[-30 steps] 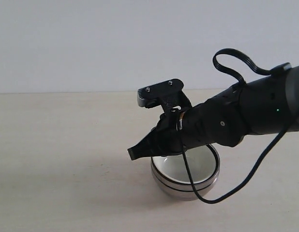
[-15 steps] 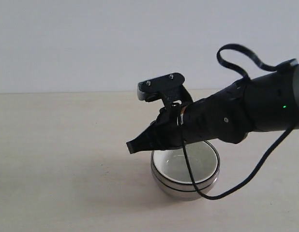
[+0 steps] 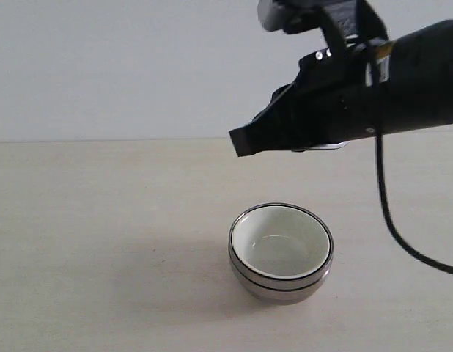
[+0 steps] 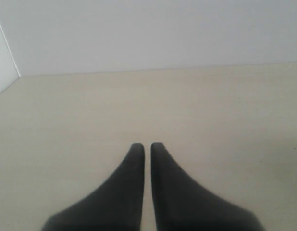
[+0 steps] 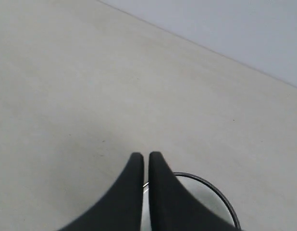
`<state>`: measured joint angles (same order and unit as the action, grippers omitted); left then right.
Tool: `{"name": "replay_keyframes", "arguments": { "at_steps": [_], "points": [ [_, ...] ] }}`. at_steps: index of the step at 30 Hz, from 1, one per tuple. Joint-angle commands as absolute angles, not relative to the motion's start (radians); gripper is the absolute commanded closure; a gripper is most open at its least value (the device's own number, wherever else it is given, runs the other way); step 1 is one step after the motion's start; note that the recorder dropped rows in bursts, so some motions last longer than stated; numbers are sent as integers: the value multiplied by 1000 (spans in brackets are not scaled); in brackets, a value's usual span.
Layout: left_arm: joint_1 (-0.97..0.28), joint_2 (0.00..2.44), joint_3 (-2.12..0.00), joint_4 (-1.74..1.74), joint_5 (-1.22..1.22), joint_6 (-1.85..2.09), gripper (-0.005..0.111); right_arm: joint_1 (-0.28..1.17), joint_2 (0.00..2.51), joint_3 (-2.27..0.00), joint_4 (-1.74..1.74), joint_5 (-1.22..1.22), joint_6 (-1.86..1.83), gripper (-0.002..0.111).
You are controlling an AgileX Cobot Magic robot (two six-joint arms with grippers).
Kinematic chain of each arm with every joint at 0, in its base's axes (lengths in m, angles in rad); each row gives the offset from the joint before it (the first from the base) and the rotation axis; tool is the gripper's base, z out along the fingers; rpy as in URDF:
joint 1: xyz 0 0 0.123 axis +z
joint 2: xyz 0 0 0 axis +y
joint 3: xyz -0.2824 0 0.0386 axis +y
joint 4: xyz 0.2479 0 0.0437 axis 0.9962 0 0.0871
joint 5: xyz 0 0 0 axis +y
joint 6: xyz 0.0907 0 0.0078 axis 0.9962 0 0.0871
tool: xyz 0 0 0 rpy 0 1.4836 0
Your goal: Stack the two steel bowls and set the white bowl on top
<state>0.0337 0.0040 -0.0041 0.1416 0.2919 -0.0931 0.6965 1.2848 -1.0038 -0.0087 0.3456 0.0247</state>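
The white bowl (image 3: 281, 246) sits nested in the two steel bowls (image 3: 282, 290), one stack on the pale table (image 3: 102, 220), a little right of the middle from where I stand. Of the steel pair only thin shiny bands show below the white rim, so I cannot tell which one is smooth and which is ribbed, nor see any pattern low on the white bowl.

The right gripper (image 3: 240, 144) hangs well above the stack and clear of it, tip pointing left and slightly down. Its jaws are clenched together with nothing between them. The arm behind it runs off the right edge, the camera mount on top is cut by the upper edge, and a black cable (image 3: 384, 213) drops from it and leaves the frame low on the right.

In the right wrist view the gripper (image 5: 145, 156) covers most of the white bowl (image 5: 206, 195); only an arc of rim and a sliver of the inside peek past the fingers.

The left gripper (image 4: 147, 147) is out of the exterior view. Its own camera shows it pinched closed on nothing, over bare table, with a plain wall (image 4: 148, 33) beyond
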Motion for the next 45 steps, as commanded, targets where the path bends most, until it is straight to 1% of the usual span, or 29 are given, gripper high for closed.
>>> {"name": "replay_keyframes", "arguments": {
  "at_steps": [1, 9, 15, 16, 22, 29, 34, 36, 39, 41, 43, 45],
  "points": [
    [38, 0, 0, 143, 293, -101, 103, 697, 1172, -985, -10, 399, 13, 108],
    [38, 0, 0, 143, 293, -101, 103, 697, 903, -832, -14, 389, -6, 108],
    [38, 0, 0, 143, 293, -101, 103, 697, 623, -738, -30, 400, -6, 108],
    [38, 0, 0, 143, 293, -101, 103, 697, 533, -726, -44, 416, 0, 108],
    [38, 0, 0, 143, 293, -101, 103, 697, 275, -718, -142, 495, 45, 108],
    [38, 0, 0, 143, 293, -101, 103, 697, 21, -718, -407, 653, 264, 108],
    [38, 0, 0, 143, 292, -101, 103, 684, 0, -727, -445, 706, 322, 108],
    [38, 0, 0, 143, 292, -101, 103, 632, 0, -727, -478, 683, 413, 108],
    [38, 0, 0, 143, 292, -101, 103, 440, 0, -727, -410, 606, 383, 108],
    [38, 0, 0, 143, 292, -101, 103, 321, 0, -727, -280, 523, 275, 108],
    [38, 0, 0, 143, 292, -101, 103, 249, 0, -727, -156, 470, 196, 108],
    [38, 0, 0, 143, 292, -101, 103, 210, 0, -727, -70, 429, 156, 108]
  ]
}}
